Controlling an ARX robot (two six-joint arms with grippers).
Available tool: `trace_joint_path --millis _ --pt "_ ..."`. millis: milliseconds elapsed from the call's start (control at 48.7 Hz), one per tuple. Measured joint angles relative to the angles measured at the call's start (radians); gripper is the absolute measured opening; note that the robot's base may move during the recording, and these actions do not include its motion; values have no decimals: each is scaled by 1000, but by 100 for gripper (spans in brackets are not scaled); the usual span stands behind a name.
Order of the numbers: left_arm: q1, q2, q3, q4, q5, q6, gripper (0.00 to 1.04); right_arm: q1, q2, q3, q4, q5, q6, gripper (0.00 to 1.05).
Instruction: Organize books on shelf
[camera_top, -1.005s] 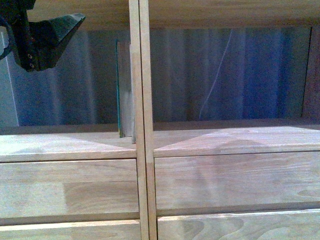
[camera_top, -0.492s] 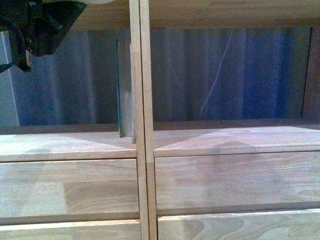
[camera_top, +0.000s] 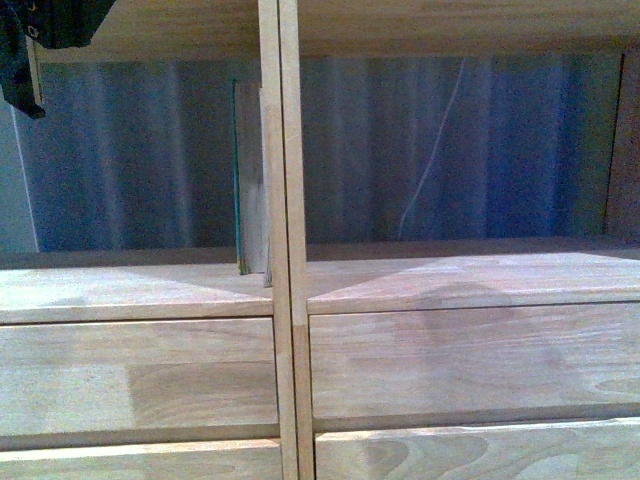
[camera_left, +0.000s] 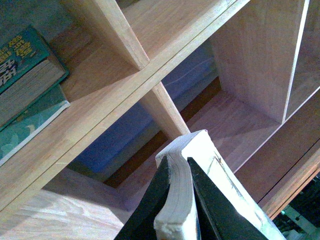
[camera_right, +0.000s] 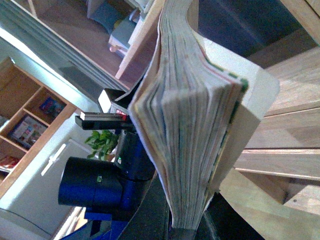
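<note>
a: front view: left arm (camera_top: 25, 45) has climbed to the top-left corner. a second ago it hung lower, before the shelf (camera_top: 140, 290). teal book (camera_top: 240, 170) unmoved against the divider (camera_top: 280, 150).
b: loads?
a: left gripper (camera_left: 177, 172) clamped on a white book (camera_left: 212, 160), not yet shelved. right gripper (camera_right: 187, 212) clamped on the same book (camera_right: 190, 100). judgement: left is heading for a higher cubby.
</note>
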Motion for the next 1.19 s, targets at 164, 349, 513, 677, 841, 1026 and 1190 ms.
trace_joint_path --millis 164,349,513,677,841,1026,1190 --pt "0 -3 0 -19 -1 5 8 -5 1 1 -25 23 -15 13" --pt "6 -11 -1 -51 6 51 7 -53 13 16 16 25 -33 39" --pt "33 -33 -5 -91 16 109 7 -155 40 56 86 17 -58 69" --pt "85 -69 -9 -192 -5 235 7 -289 92 92 174 40 -188 99" --pt "126 -185 -28 -328 -71 512 7 -432 166 62 269 117 -422 98" --pt "148 -294 -98 -360 -181 834 7 -492 211 -25 327 193 -577 98" --pt "188 -377 -173 -323 -191 1101 7 -540 251 -69 320 253 -610 98"
